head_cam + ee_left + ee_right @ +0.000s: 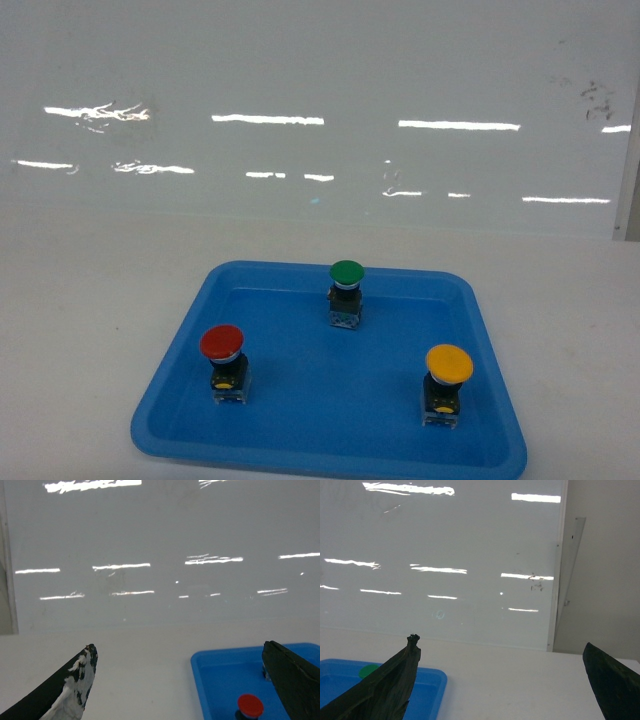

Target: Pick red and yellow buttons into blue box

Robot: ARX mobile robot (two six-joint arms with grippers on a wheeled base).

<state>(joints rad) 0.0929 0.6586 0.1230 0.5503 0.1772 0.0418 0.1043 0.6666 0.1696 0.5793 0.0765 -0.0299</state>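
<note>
A shallow blue plastic tray with rounded corners (290, 420) lies on a white table (80, 330) in front of a glossy white wall (320, 100). Three mushroom-head push buttons stand upright inside the tray, well apart from each other. The button with the red round cap (222, 343) is at the front left, the button with the yellow round cap (449, 363) is at the front right, and the button with the green round cap (347, 272) is at the back middle. Each one sits on a black-and-clear block body.

The left gripper (182, 680) has its fingers spread wide and holds nothing; it hangs above the table, to the left of the tray and nearer the robot. The right gripper (502, 672) is also spread wide with nothing between its fingers, above the table beside the right edge of the tray. The deep blue box is not seen in any view.
</note>
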